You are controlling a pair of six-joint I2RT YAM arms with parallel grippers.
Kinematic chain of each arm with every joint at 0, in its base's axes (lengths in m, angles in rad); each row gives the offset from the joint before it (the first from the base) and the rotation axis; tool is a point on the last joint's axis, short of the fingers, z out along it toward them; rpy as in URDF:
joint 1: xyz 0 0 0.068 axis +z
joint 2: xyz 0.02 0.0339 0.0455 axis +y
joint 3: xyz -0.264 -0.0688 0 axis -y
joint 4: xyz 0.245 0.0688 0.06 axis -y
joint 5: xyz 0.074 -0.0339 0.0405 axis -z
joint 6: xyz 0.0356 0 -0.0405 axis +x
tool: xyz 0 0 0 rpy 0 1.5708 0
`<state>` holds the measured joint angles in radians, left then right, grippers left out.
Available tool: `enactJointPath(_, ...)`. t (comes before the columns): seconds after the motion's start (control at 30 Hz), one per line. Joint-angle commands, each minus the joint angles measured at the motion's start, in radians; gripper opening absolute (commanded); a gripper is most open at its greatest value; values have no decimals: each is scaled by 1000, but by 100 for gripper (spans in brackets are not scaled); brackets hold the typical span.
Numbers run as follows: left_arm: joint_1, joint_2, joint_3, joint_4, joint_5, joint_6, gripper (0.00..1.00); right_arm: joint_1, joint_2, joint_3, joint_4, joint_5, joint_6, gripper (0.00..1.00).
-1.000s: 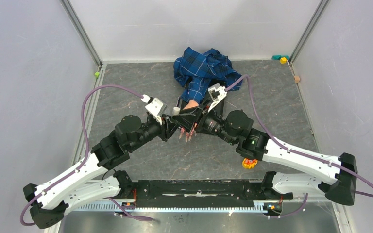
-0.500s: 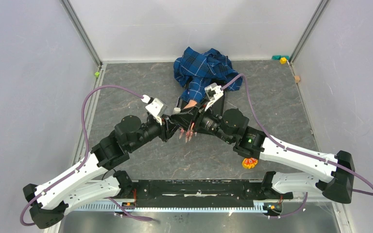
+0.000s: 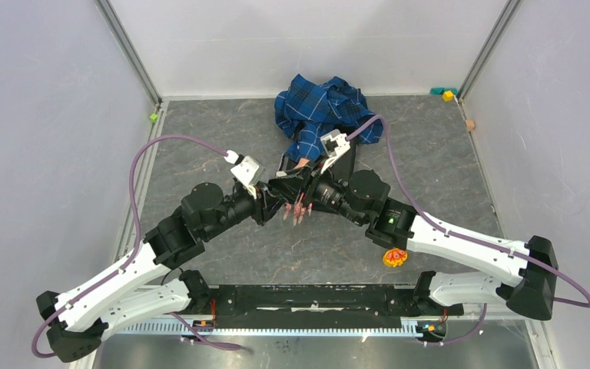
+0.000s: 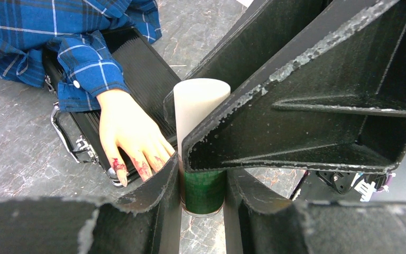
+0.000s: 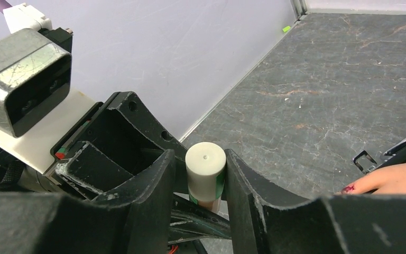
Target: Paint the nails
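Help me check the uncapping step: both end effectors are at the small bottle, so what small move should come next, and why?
Probably squeeze the right end effector fully onto the white cap before any twist. Its fingers flank the cap, but a firm pinch isn't evident, while the left end effector is clamped on the green bottle below.

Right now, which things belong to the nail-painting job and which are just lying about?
Job: bottle, cap, fake hand, nails.
Lying about: orange thing, yellow block, green bit, tan block.
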<state>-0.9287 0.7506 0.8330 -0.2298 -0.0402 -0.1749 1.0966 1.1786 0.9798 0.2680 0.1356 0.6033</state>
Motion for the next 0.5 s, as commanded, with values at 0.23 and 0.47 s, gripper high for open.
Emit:
enactJointPath(0.23,-4,-38,22,67,117,4,2,-31,-28,-4,83,-147,-31,11)
enactJointPath(0.47,0,-50,18,118,360,9,2,-86,-113,-20,103,-396,-147,0)
